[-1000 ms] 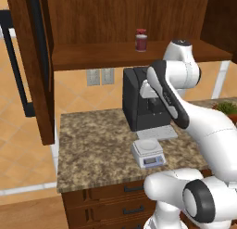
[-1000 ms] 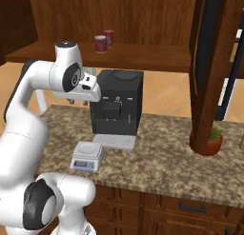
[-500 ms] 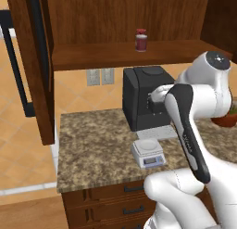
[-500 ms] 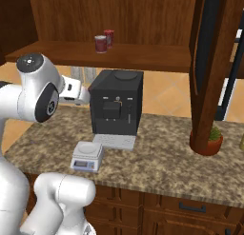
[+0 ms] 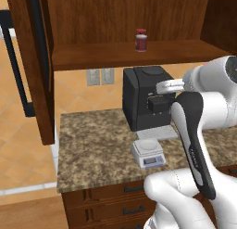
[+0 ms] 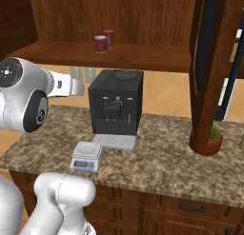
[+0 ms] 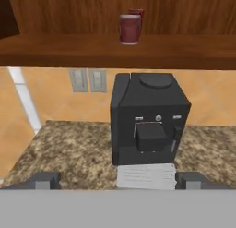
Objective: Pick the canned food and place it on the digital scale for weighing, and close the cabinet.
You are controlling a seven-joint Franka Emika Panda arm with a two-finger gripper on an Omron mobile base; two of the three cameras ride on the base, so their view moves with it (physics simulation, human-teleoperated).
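Overhead, squat maroon canned food (image 6: 100, 44), wooden cabinet (image 6: 114, 55)

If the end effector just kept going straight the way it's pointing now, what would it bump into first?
Most likely the black coffee machine, which stands ahead of the open end effector in the hand view. Depth is unclear, so exactly where it would touch is uncertain.

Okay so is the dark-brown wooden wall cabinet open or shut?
Open: the dark-brown wooden wall cabinet shows its inside shelf, with the squat maroon tin can standing on it.
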